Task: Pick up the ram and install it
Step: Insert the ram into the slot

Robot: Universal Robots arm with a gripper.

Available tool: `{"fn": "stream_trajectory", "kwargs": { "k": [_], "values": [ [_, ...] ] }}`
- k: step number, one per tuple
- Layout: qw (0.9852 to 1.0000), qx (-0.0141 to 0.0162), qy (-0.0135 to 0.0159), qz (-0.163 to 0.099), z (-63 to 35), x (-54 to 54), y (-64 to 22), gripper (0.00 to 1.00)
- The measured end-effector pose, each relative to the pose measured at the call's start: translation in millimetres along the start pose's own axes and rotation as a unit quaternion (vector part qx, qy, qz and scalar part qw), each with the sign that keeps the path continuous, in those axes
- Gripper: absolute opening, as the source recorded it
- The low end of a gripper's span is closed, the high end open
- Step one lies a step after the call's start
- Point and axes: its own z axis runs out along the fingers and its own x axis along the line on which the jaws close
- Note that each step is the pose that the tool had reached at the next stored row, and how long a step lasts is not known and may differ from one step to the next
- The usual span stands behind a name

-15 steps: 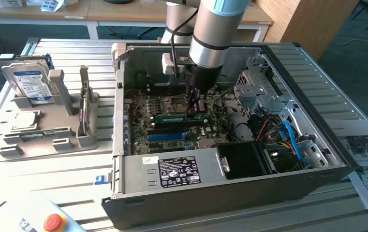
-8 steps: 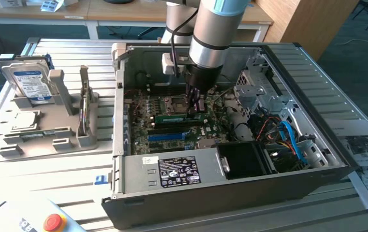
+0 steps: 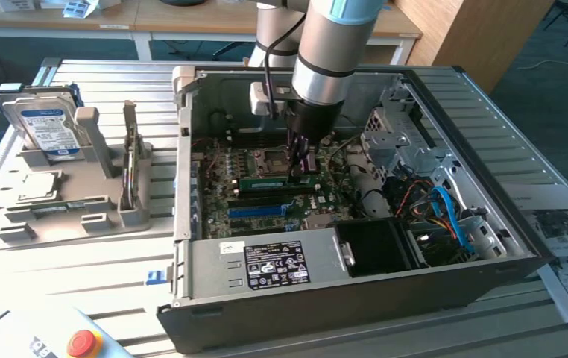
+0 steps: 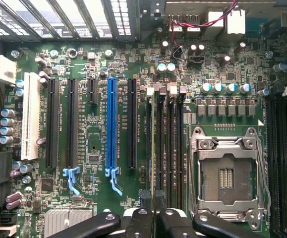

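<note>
The ram (image 3: 264, 181) is a thin green stick standing on its long edge among the memory slots of the motherboard (image 3: 254, 205), inside the open computer case. My gripper (image 3: 301, 173) reaches straight down from above and is shut on the ram's upper edge. In the wrist view the black fingertips (image 4: 145, 201) sit close together over the row of dark memory slots (image 4: 170, 148), and my gripper (image 4: 153, 201) is beside the CPU socket (image 4: 227, 173). I cannot tell whether the ram is pressed fully into a slot.
A silver hard drive (image 3: 51, 127) stands in a grey holder (image 3: 75, 212) to the exterior view's left of the case. The power supply (image 3: 269, 265), a drive cage (image 3: 403, 134) and cables (image 3: 448, 216) crowd the case. A long blue slot (image 4: 112, 129) lies beside the memory slots.
</note>
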Motion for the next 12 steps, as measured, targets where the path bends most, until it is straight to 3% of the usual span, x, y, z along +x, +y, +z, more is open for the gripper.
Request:
{"fn": "stream_trajectory", "kwargs": {
  "k": [12],
  "values": [
    [1.0,0.0005,0.0001,-0.002,0.3,0.1,3.9,0.12]
  ]
}}
